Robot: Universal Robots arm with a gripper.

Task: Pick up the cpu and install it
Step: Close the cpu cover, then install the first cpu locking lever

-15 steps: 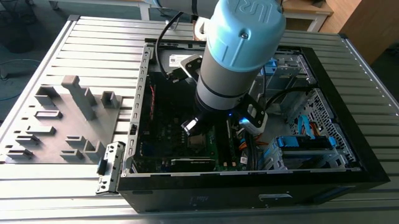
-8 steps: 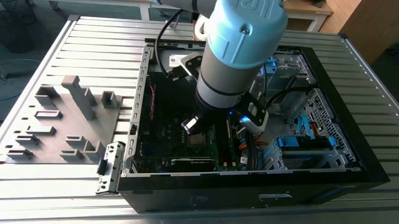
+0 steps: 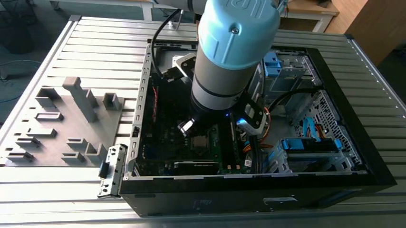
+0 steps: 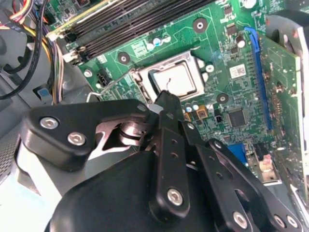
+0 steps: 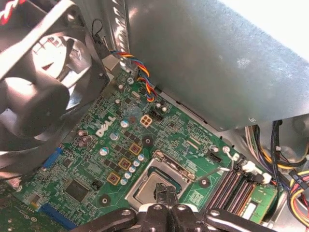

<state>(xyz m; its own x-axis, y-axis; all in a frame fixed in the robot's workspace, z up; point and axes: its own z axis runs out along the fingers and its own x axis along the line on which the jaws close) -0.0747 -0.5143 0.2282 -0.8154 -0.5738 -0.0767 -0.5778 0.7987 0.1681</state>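
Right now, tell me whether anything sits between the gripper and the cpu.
Nothing visible does. In both wrist views the gripper hangs directly over the cpu, which already lies in the socket frame on the motherboard. The jaws' tip overlaps the chip's edge in the second wrist view; whether it touches cannot be told.

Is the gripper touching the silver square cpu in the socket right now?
Cannot tell. In both wrist views the gripper tip overlaps the flat silver-grey square cpu edge, but neither shows contact or gap plainly.

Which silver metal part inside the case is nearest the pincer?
The cpu, a small flat square in the motherboard socket, right at the pincer tip. The large grey power-supply box stands farther off.
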